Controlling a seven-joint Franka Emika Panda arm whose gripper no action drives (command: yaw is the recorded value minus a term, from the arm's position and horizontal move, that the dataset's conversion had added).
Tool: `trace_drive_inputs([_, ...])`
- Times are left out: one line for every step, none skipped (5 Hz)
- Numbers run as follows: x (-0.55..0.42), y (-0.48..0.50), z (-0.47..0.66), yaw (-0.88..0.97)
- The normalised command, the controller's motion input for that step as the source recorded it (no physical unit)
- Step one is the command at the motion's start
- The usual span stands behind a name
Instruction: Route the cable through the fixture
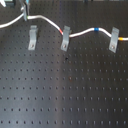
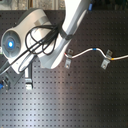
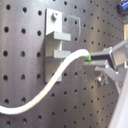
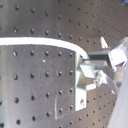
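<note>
White, limp and light, the cable is sagging from my gripper, which is pinching it just beside the fixture, near the desk's back edge.

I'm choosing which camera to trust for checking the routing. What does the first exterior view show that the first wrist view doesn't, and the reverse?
Only the first exterior view shows all three clips in a row, the cable running through the red-band clip and yellow-band clip.

Only the first wrist view shows the fingers holding the cable by a green band.

Both show the cable beside the unthreaded fixture.
</note>
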Motion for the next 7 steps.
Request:
trace_drive_inputs([-0.025,0.047,0.23,0.82])
trace_drive_inputs([0.173,0.152,0.14,0.63])
trace_drive_inputs([0.172,0.119,0.15,0.72])
trace_drive_inputs([0.174,0.054,0.16,0.81])
trace_drive_inputs([0.110,0.021,0.19,0.83])
trace_drive_inputs([0.042,0.012,0.22,0.88])
trace_drive_inputs([0.002,-0.001,0.26,0.96])
